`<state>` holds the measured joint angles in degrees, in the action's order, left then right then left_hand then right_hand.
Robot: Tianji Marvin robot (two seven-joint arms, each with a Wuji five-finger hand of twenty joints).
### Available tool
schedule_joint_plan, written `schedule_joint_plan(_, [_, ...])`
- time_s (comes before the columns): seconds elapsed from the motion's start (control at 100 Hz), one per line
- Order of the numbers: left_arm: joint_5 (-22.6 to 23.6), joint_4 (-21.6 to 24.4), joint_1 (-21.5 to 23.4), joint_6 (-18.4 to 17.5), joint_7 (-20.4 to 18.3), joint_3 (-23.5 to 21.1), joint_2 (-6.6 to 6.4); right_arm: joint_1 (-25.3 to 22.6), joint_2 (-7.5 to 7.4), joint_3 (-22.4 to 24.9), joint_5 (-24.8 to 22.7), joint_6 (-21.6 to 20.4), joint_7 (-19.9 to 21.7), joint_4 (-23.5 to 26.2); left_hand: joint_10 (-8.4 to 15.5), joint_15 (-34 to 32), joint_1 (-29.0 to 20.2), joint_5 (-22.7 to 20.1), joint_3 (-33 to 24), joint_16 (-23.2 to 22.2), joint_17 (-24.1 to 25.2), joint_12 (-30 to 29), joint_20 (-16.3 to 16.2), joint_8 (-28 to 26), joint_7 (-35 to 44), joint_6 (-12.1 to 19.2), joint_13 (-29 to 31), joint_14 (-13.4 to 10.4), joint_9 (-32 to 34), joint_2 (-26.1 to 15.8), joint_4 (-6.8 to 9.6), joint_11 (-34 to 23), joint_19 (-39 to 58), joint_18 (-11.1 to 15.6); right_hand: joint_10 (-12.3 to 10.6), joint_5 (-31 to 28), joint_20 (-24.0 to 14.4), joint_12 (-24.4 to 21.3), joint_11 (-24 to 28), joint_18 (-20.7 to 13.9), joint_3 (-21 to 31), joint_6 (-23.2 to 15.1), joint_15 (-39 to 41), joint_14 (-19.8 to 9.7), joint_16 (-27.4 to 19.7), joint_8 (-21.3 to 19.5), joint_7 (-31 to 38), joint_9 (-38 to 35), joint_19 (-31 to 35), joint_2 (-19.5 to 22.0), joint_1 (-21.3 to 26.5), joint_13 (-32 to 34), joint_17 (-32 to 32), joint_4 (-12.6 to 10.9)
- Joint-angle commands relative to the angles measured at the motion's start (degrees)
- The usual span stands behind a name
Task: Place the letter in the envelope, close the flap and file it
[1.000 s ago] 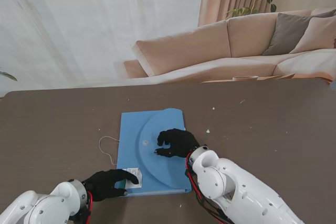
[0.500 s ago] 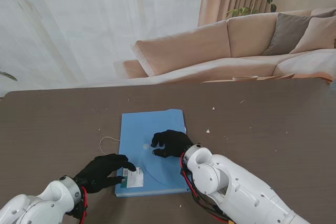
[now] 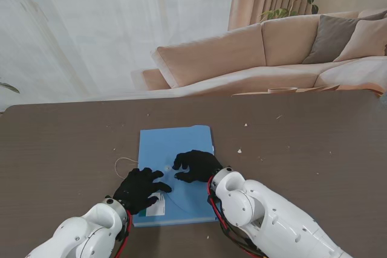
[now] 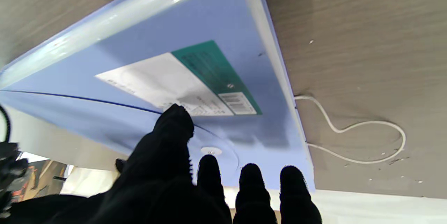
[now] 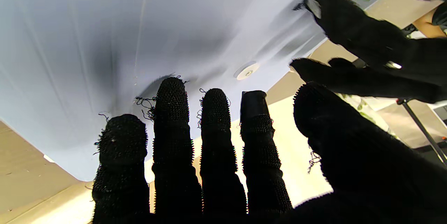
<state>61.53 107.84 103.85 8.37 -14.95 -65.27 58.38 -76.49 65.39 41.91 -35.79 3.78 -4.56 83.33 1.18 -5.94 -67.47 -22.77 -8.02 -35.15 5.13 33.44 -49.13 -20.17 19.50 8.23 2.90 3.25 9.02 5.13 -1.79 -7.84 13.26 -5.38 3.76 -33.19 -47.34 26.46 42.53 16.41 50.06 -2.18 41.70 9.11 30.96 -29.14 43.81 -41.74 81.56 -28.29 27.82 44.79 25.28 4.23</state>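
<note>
The blue envelope (image 3: 172, 173) lies flat on the dark surface (image 3: 302, 149), its flap folded down. Both black-gloved hands rest on top of it, gripping nothing. The left hand (image 3: 142, 188) spreads its fingers by the white label (image 3: 156, 205), near the round fastener (image 4: 211, 150). The right hand (image 3: 196, 165) presses down just beside it, fingers apart. A white string (image 3: 124, 162) loops off the envelope's left edge.
</note>
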Motion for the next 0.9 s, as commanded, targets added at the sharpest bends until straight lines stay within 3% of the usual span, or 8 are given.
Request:
schedule_joint_plan(0.0, [-1.4,-0.3,-0.1,0.6,-1.6,0.2,0.49,-1.5,-0.21,0.7,-0.8,0.2,0.6,1.8,1.3,1.1,-3.9,-1.4,0.9,1.0,0.1,1.2,0.8,0.7,-1.1,0.6,-1.0,-1.3,-1.7,-2.8,0.67,1.1,-1.2,1.6,0.1,0.3,0.5,-0.7,-1.0,0.1,0.2,-0.9,-2.0,1.2,-1.7,1.0,-3.0,1.6,-0.7,1.9,-1.0,-2.3,-1.2,-2.0])
schedule_joint_plan(0.05, [-1.6,-0.6,-0.5,1.4,-2.1,0.6,0.45,-2.7,-0.42,1.9,-1.7,0.4,0.4,3.4,1.3,1.1,-4.1,-1.8,1.0,1.1,0.1,1.3,1.1,0.7,-1.0,0.3,-1.0,-1.3,-1.6,-2.9,0.70,1.1,-1.3,1.5,0.2,-0.4,0.5,-1.7,-2.8,-0.1,-1.2,-1.8,-3.3,1.1,-2.0,0.8,-7.5,2.2,-1.7,2.9,-1.5,-4.1,-2.9,-3.1])
schedule_joint_plan(0.14, [-1.4,-0.9,-0.8,1.8,-2.4,0.9,0.41,-5.1,-0.80,4.5,-3.8,0.9,-0.3,6.0,1.2,1.0,-4.5,-2.3,1.3,1.2,0.1,1.4,1.3,0.7,-0.8,-0.1,-1.0,-1.3,-1.6,-3.1,0.71,1.0,-1.4,1.4,-1.6,-2.5,1.5,-5.2,-9.2,-0.4,-3.3,-9.4,-8.6,1.0,-4.1,5.1,-13.0,3.7,-6.6,2.8,-0.5,-9.8,-8.7,-2.5])
schedule_joint_plan(0.2, [-1.7,-0.8,-0.6,2.0,-2.3,0.8,0.44,-6.6,-1.13,6.2,-5.5,2.3,-0.3,7.7,1.1,1.0,-4.8,-2.5,1.3,1.2,0.0,1.4,1.5,0.7,-0.8,-0.3,-1.0,-1.2,-1.6,-3.0,0.73,1.0,-1.4,1.4,-2.4,-1.9,2.0,-6.4,-11.9,-0.6,-3.9,-12.0,-11.4,1.0,-5.3,7.3,-13.9,6.1,-9.2,3.3,0.0,-12.9,-11.4,-2.5])
schedule_joint_plan(0.32, [-1.9,-0.8,-0.5,1.7,-2.0,0.6,0.47,-7.9,-1.80,7.7,-8.8,7.4,1.3,9.5,1.1,0.8,-5.2,-2.6,1.7,1.1,0.0,1.5,1.6,0.7,-0.8,-0.3,-1.0,-1.2,-1.5,-3.1,0.74,0.8,-1.3,1.3,-2.3,5.3,1.5,-6.2,-12.2,-0.3,-5.1,-10.4,-12.7,3.6,-5.5,7.7,-16.3,13.0,-10.5,3.5,-0.7,-16.4,-13.3,-3.2])
schedule_joint_plan(0.49, [-2.6,-0.9,-0.5,1.4,-1.9,0.5,0.48,-5.7,-3.29,5.2,-11.6,12.3,8.6,8.6,1.1,0.7,-5.5,-2.3,2.1,1.0,0.1,1.4,1.7,0.8,-1.0,-0.1,-1.1,-1.3,-1.6,-3.2,0.76,0.8,-1.2,1.3,-3.7,16.2,-0.1,-6.5,-12.7,0.8,-10.4,-11.3,-15.6,6.2,-5.9,6.0,-18.5,27.0,-11.5,5.3,-2.5,-20.5,-14.9,-3.4])
schedule_joint_plan(0.64, [-3.1,-1.0,-0.5,1.3,-1.9,0.3,0.50,-3.1,-3.64,2.4,-11.0,11.8,10.5,5.2,1.0,0.7,-5.8,-2.3,2.4,0.9,0.1,1.4,1.7,0.7,-0.9,-0.2,-1.1,-1.2,-1.5,-3.3,0.82,0.7,-1.1,1.2,-4.9,16.5,-1.7,-5.9,-11.1,0.6,-12.5,-13.5,-14.6,6.3,-4.8,2.9,-17.8,29.8,-10.4,5.0,-1.6,-20.3,-14.3,-3.7])
schedule_joint_plan(0.89, [-3.9,-0.8,-0.1,0.7,-2.0,-0.7,0.53,-1.7,-3.73,0.5,-10.8,11.5,11.0,3.5,0.8,0.4,-6.0,-2.5,2.9,0.2,0.2,1.4,1.6,0.6,-0.7,-0.2,-1.2,-1.0,-1.2,-3.3,0.86,0.3,-0.8,1.0,-7.1,13.2,-2.8,-4.3,-9.3,0.8,-11.0,-16.2,-13.4,6.6,-3.6,-0.7,-15.2,28.9,-9.8,3.2,-0.4,-21.3,-15.2,-3.6])
